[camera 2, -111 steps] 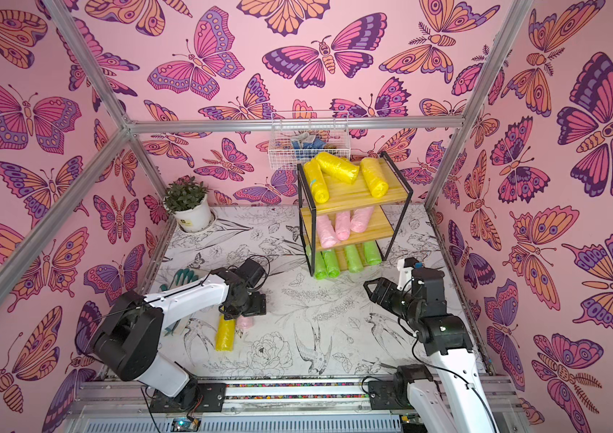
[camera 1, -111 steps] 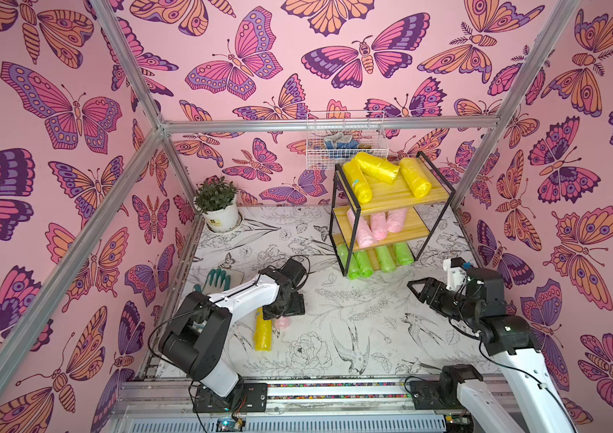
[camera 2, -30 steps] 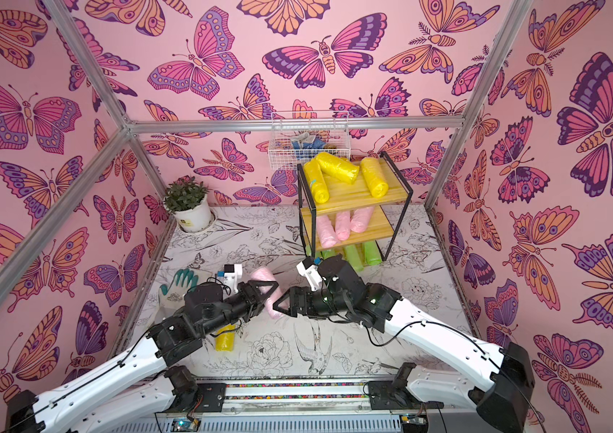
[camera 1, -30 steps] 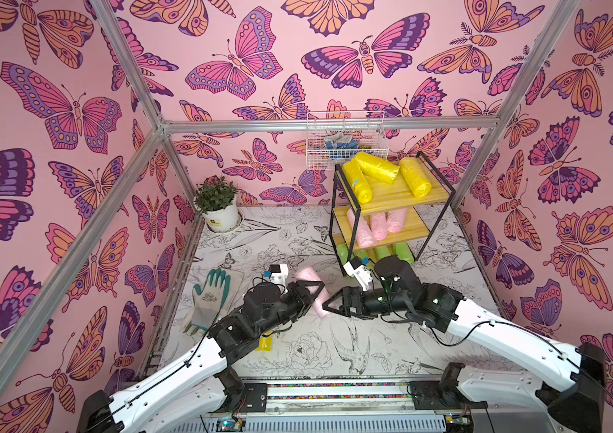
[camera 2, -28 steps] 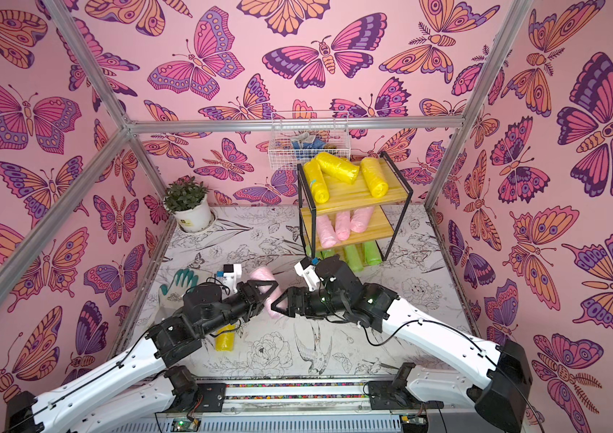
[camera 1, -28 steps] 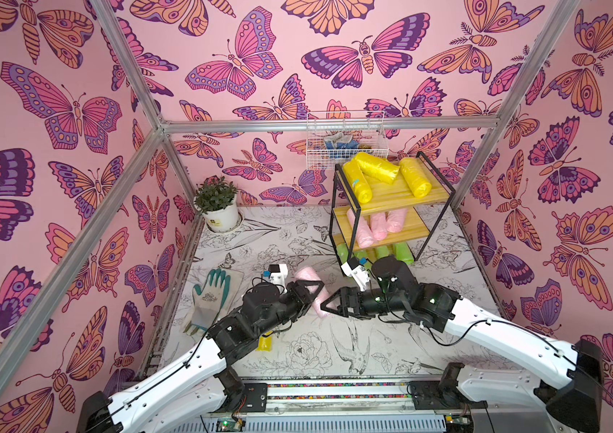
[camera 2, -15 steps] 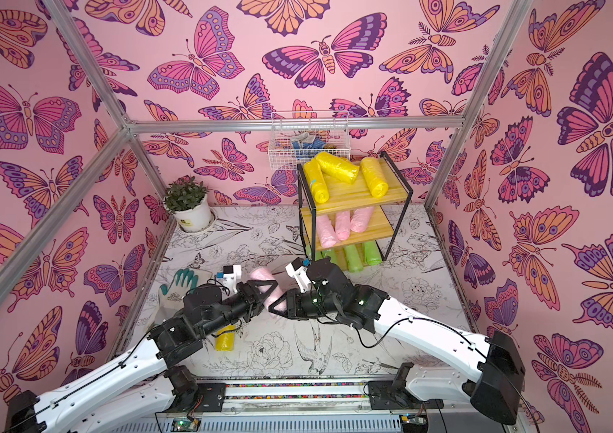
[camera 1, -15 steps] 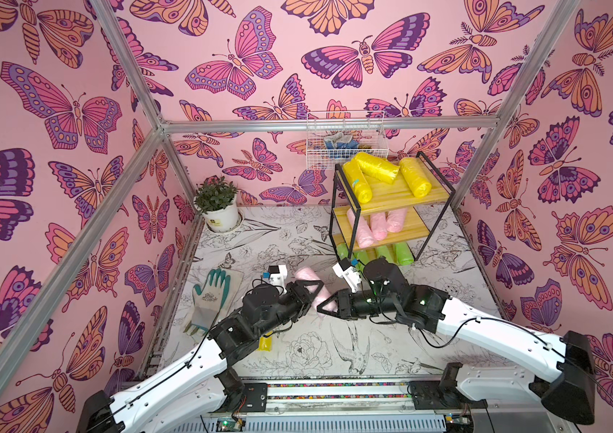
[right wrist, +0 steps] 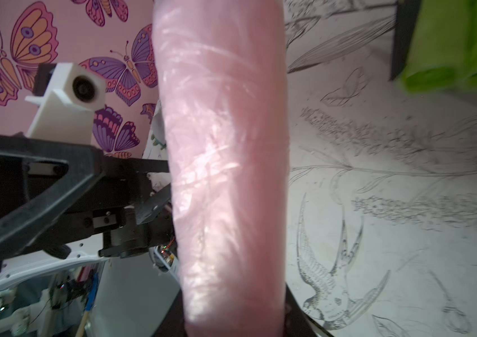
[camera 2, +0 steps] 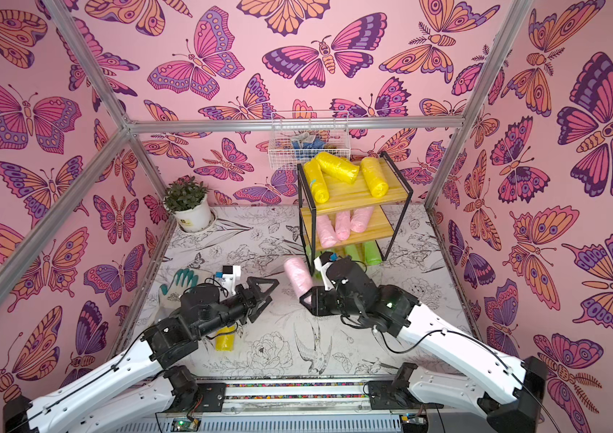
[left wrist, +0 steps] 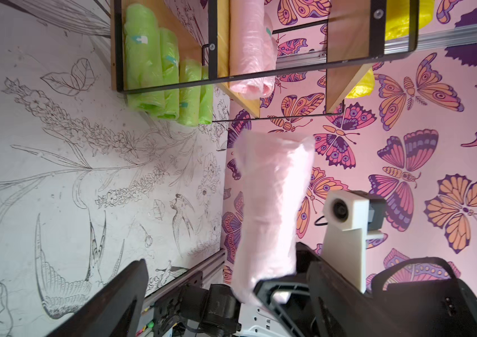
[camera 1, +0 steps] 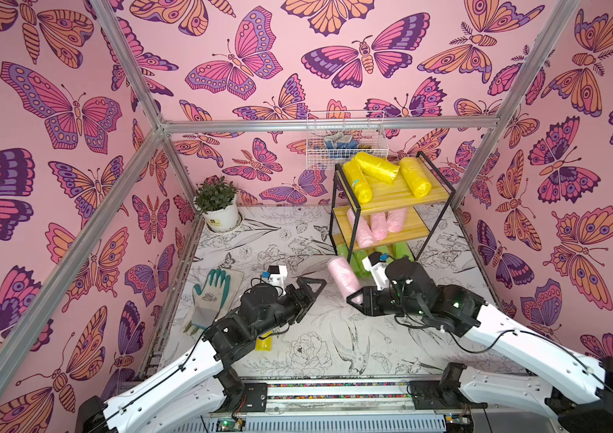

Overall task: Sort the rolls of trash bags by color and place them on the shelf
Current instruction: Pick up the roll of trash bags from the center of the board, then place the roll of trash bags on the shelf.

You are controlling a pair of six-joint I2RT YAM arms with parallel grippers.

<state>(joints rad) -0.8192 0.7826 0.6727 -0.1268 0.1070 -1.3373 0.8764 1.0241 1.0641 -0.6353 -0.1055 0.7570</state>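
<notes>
A pale pink roll (camera 1: 342,275) (camera 2: 296,275) stands tilted above the table's middle, its lower end pinched in my right gripper (camera 1: 355,300) (camera 2: 308,300). In the right wrist view this pink roll (right wrist: 222,163) fills the centre and hides the jaws. My left gripper (camera 1: 310,298) (camera 2: 265,296) is open just left of it, with nothing between its fingers. The shelf (camera 1: 428,195) at the back right holds yellow rolls (camera 1: 376,167) on top, pink rolls (camera 1: 376,225) in the middle and green rolls (left wrist: 155,67) at the bottom. One yellow roll (camera 2: 225,341) lies on the table, partly under my left arm.
A grey-and-green glove (camera 1: 211,292) lies at the table's left side. A potted plant (camera 1: 220,219) stands in the back left corner. A white wire basket (camera 1: 346,138) hangs on the back wall above the shelf.
The right gripper reached in and shut on the pink roll that the left gripper held. The left gripper has opened and let it go.
</notes>
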